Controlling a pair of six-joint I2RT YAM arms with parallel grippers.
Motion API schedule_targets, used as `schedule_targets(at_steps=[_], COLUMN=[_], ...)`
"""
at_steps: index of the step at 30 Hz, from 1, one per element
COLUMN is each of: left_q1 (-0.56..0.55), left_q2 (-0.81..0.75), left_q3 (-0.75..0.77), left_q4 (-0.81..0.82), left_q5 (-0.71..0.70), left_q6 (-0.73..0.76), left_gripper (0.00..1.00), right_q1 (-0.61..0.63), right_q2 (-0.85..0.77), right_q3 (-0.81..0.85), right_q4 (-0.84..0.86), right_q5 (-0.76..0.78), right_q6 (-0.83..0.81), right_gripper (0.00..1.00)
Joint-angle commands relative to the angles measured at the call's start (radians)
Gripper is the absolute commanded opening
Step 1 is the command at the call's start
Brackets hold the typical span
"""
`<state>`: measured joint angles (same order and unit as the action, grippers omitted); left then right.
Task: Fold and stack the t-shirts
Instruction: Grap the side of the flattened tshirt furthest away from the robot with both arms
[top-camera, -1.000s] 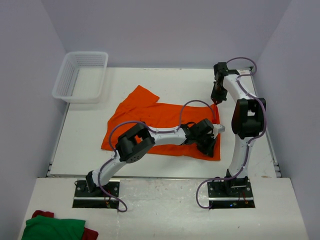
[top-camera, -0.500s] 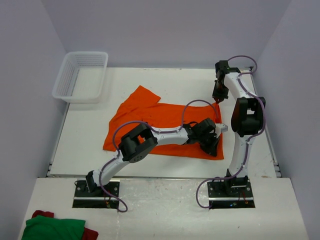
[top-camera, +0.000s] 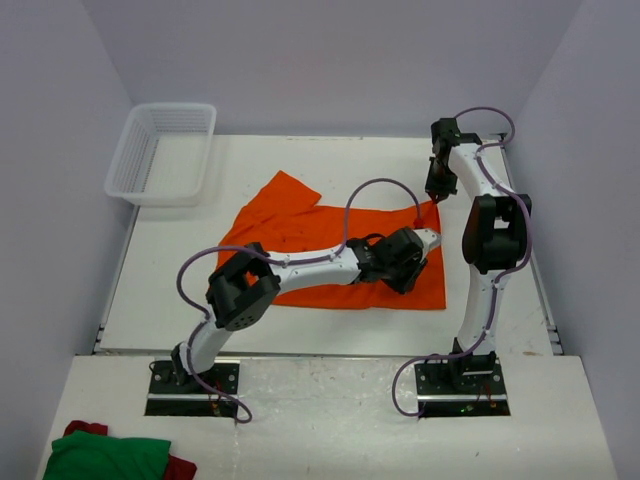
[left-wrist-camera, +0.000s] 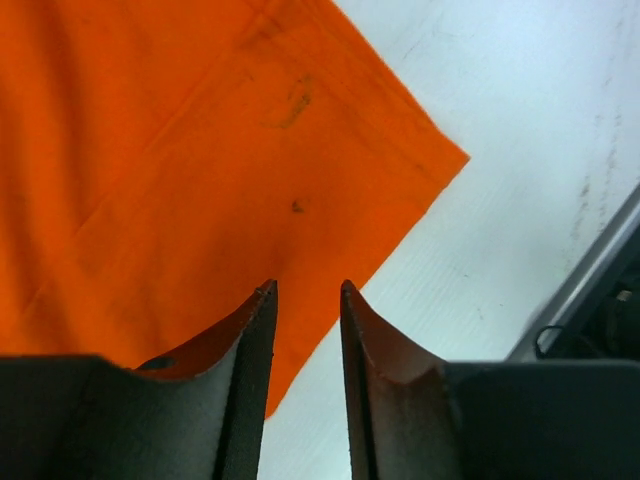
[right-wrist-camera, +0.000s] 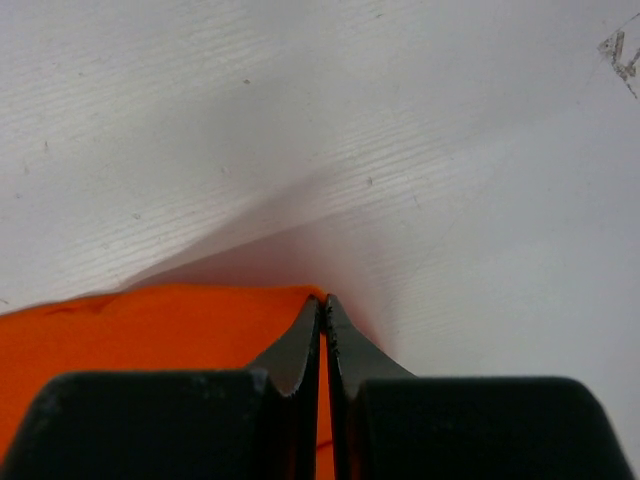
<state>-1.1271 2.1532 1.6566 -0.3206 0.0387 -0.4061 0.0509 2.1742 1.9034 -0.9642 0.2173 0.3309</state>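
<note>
1. The orange t-shirt (top-camera: 295, 218) lies spread flat on the white table (top-camera: 300, 160) between the two arms; one sleeve points to the far left.
2. The left tool (left-wrist-camera: 307, 288) hovers over the right part of the t-shirt; its jaws stand slightly spread, with nothing between them.
3. The right tool (right-wrist-camera: 322, 300) is pressed together, pinching the t-shirt's far right corner.
4. A white basket (top-camera: 155, 197) sits at the table's far left corner; a green cloth (top-camera: 105, 457) lies at the near left.

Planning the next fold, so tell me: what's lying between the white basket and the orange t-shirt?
Nothing; in the top view only bare white table separates the basket from the orange t-shirt.
</note>
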Motion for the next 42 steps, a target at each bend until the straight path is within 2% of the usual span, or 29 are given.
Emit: schedule_targets(at_steps=[1, 5, 8, 15, 16, 17, 20, 23, 26, 31, 42], left_q1=[0.012, 0.013, 0.07, 0.409, 0.436, 0.49, 0.593, 0.68, 0.733, 0.782, 0.843], left_q2=[-0.131, -0.177, -0.217, -0.168, -0.156, -0.129, -0.067, 0.014, 0.08, 0.193, 0.306], left_q3=[0.003, -0.01, -0.008, 0.152, 0.169, 0.184, 0.245, 0.328, 0.364, 0.451, 0.537], left_q4=[-0.027, -0.041, -0.063, -0.231, -0.238, -0.241, -0.218, -0.213, -0.184, -0.189, -0.144], left_q5=[-0.045, -0.095, -0.169, -0.289, -0.299, -0.312, -0.307, -0.241, -0.191, -0.203, -0.177], left_q6=[0.065, 0.056, 0.044, 0.076, 0.098, 0.119, 0.197, 0.225, 0.242, 0.271, 0.268], left_gripper=[0.34, 0.34, 0.31, 0.34, 0.36, 0.49, 0.63, 0.67, 0.67, 0.64, 0.58], right_q1=[-0.003, -0.005, -0.003, -0.002, -0.003, -0.003, -0.003, -0.002, -0.002, 0.001, 0.001], right_q2=[0.015, 0.012, 0.015, 0.013, 0.009, 0.004, -0.013, -0.022, -0.027, -0.019, -0.028], right_q3=[0.04, 0.042, 0.048, 0.031, 0.025, 0.017, -0.009, -0.03, -0.04, -0.061, -0.063], right_q4=[0.015, 0.012, 0.01, 0.018, 0.03, 0.036, 0.054, 0.065, 0.073, 0.09, 0.101], right_q5=[0.008, 0.013, 0.013, 0.001, -0.004, -0.01, -0.03, -0.053, -0.062, -0.088, -0.088], right_q6=[-0.018, -0.016, -0.02, -0.012, -0.012, -0.012, -0.01, -0.018, -0.023, -0.027, -0.038], right_gripper=[0.0, 0.0, 0.0, 0.0, 0.0, 0.0, 0.0, 0.0, 0.0, 0.0, 0.0])
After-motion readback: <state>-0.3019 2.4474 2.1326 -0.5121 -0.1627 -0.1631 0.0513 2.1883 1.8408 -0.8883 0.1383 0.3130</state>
